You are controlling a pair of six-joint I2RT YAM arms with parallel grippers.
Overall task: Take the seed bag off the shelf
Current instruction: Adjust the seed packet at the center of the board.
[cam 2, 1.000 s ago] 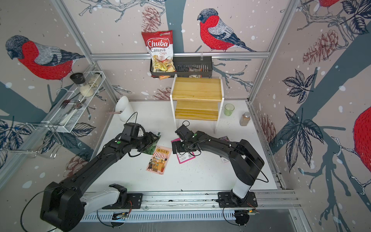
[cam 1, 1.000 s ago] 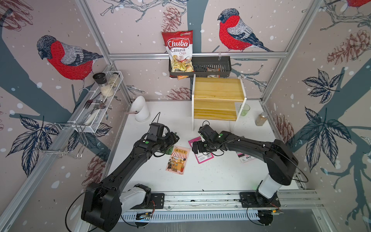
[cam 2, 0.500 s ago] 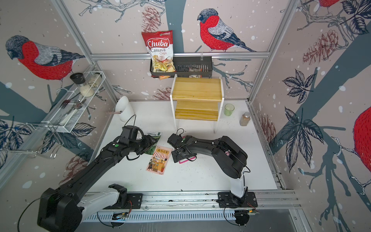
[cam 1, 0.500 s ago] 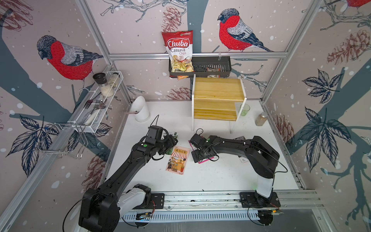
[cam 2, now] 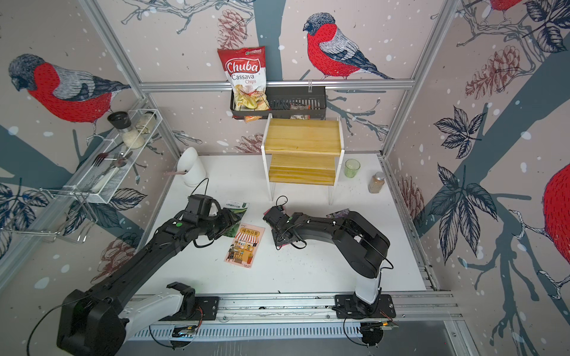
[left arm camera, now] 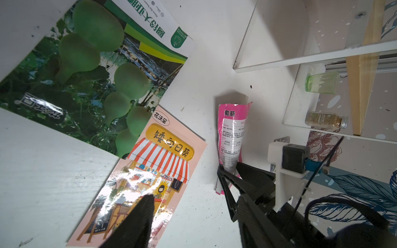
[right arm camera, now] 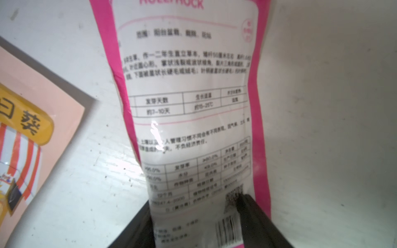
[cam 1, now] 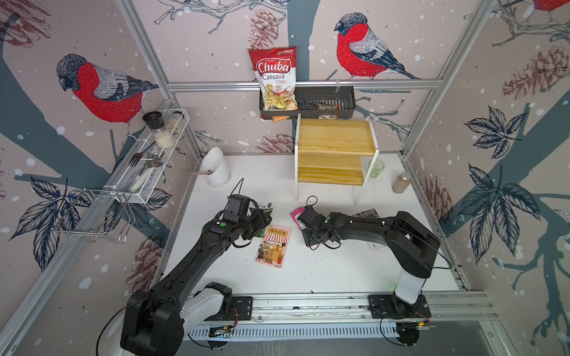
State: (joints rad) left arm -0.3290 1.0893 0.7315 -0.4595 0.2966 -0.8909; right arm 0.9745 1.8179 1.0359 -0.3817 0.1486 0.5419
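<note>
— Which gripper has the seed bag?

— My right gripper. Its fingers press in on both edges of the near end of the pink hollyhock seed bag, and the packet bows up between them.

— Where is the bag?

— Low over the white table. It runs straight ahead from my fingertips toward the shelf but is apart from it, out in front of its legs.

— Anything beside it?

— A sunflower packet lies flat on the side of my right gripper that faces my left arm, near the bag but not touching it.

— And your left gripper?

— It hangs over the green gourd packet, which meets the sunflower packet at a corner. One finger shows above the sunflower packet, and that gripper is partly open.
</note>
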